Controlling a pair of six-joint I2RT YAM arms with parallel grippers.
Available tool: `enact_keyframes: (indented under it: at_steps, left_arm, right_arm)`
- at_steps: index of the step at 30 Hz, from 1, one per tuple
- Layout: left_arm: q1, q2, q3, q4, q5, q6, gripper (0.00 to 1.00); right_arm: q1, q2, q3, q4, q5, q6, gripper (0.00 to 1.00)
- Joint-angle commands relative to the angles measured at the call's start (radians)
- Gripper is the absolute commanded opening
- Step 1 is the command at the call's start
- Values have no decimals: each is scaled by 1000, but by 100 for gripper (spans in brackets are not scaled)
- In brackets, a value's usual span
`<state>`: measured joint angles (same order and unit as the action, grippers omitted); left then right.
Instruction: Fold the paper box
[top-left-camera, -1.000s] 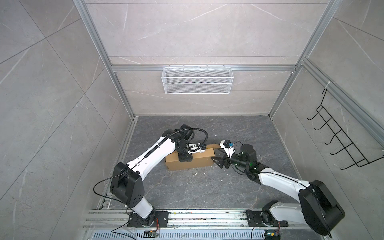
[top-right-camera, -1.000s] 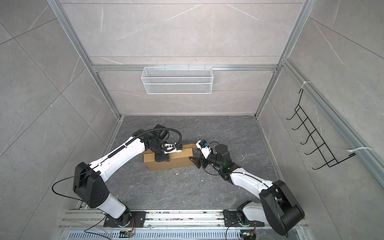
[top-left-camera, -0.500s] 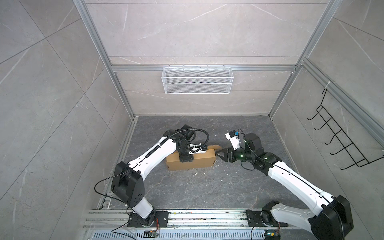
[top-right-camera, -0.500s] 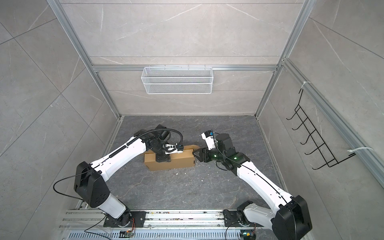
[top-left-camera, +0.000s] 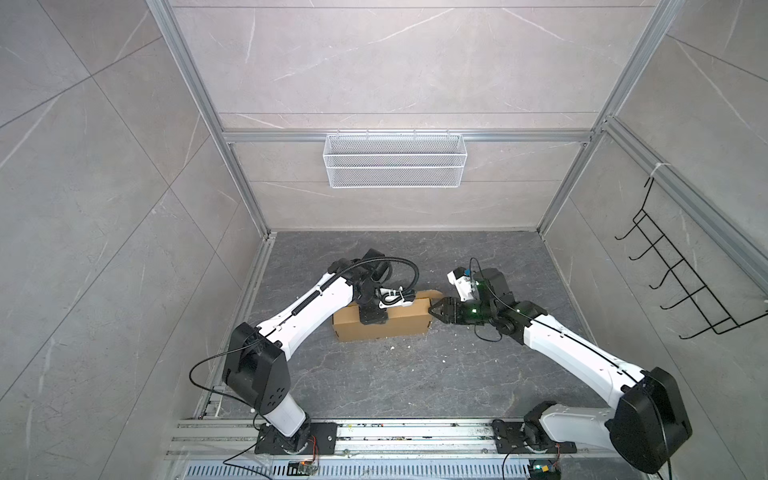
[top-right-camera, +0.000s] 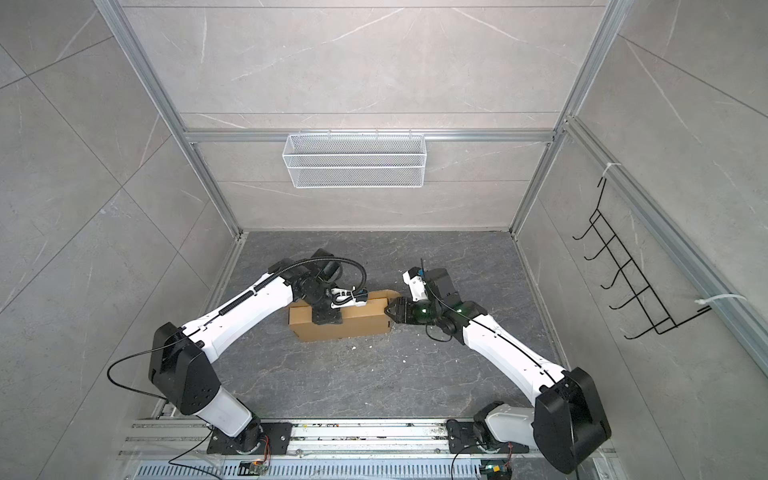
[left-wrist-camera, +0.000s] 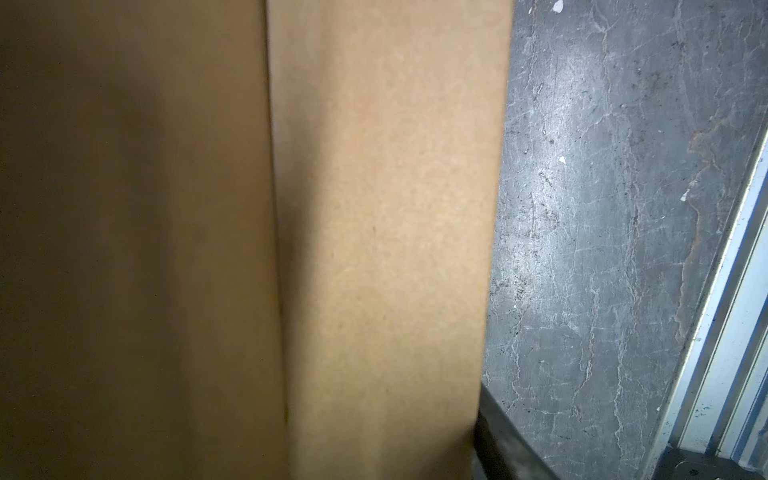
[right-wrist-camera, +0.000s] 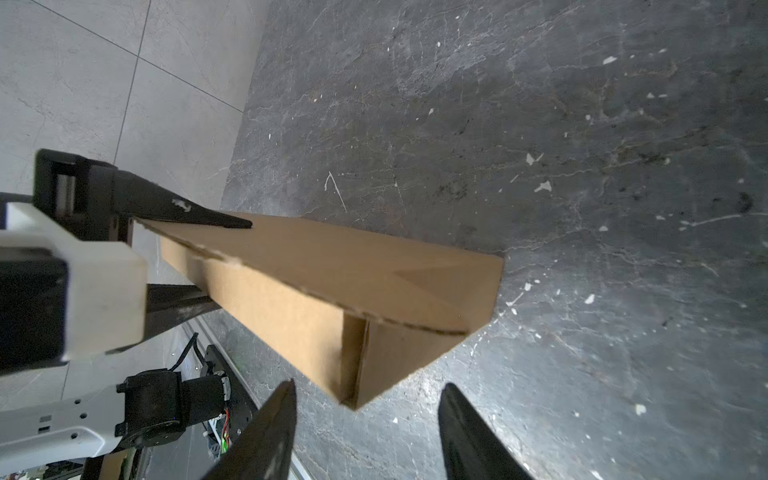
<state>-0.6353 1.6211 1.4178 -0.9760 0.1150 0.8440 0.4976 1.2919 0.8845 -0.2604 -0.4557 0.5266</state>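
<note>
Right pincer (top-left-camera: 435, 311) now at box (top-left-camera: 399, 328) end
Box sits mid-frame on the floor (top-left-camera: 415, 382), my left pincer (top-left-camera: 372, 320) clamped across it. My right jaws, wider a second ago, stand apart, untouching; tucking that end comes next, I judge.

The paper box (right-wrist-camera: 316, 286) just ahead of the right end effector (top-left-camera: 433, 310) is plain brown cardboard, matt and faintly fibrous, with ragged, paler cut edges. That end effector's fingers (right-wrist-camera: 266, 432) are dull black plastic. A finger of the left end effector (top-left-camera: 372, 323), lying on the box, carries a chipped white scuff. Beneath both, the table (right-wrist-camera: 582, 166) looks like dark grey stone, veined, slightly glossy where the light catches it and dotted with pale flecks. The arm shells (top-left-camera: 573, 353) behind are smooth, glossy white plastic. Farther off, the basket (top-left-camera: 395, 162) is white wire mesh and the frame rail (top-left-camera: 519, 136) is brushed metal.
</note>
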Motion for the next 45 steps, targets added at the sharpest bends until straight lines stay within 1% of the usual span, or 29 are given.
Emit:
enact_keyframes:
  at_steps: [1,3,5,7,11,12,15,18,24,28,34,38,42,45]
  left_arm:
    - [-11,26,10,-18,34,-14,52]
    - [-13,27,11,-17,37,-14,52]
    - [-12,29,10,-17,39,-14,51]
    - [-14,32,12,-17,41,-14,51]
    - [-16,38,18,-16,45,-14,51]
    - [-18,40,19,-16,45,-14,51]
    - [-20,42,23,-17,47,-13,51]
    - [-21,43,24,-18,47,-16,51]
    - [-21,44,21,-18,46,-18,51]
    - [-22,43,18,-17,44,-19,51]
    - [-22,46,18,-14,43,-18,51]
    - [-21,52,26,-15,46,-19,51]
    - [-23,52,29,-15,46,-19,50]
    - [-24,54,32,-14,47,-20,50]
  right_arm:
    - [13,31,33,37,37,26,56]
    - [15,42,33,28,55,20,54]
    - [18,52,29,8,87,2,48]
    - [17,56,18,-1,104,-4,45]
    - [19,63,5,2,98,0,42]
    - [19,64,5,4,92,6,42]
    - [19,54,20,30,62,27,49]
    - [19,46,48,49,70,56,53]
    - [19,74,86,74,103,82,54]
    - [19,90,75,74,110,74,48]
    - [19,82,27,43,153,31,38]
    - [23,97,30,33,169,16,36]
    - [54,132,57,-22,226,-46,32]
    - [57,140,46,-17,231,-61,32]
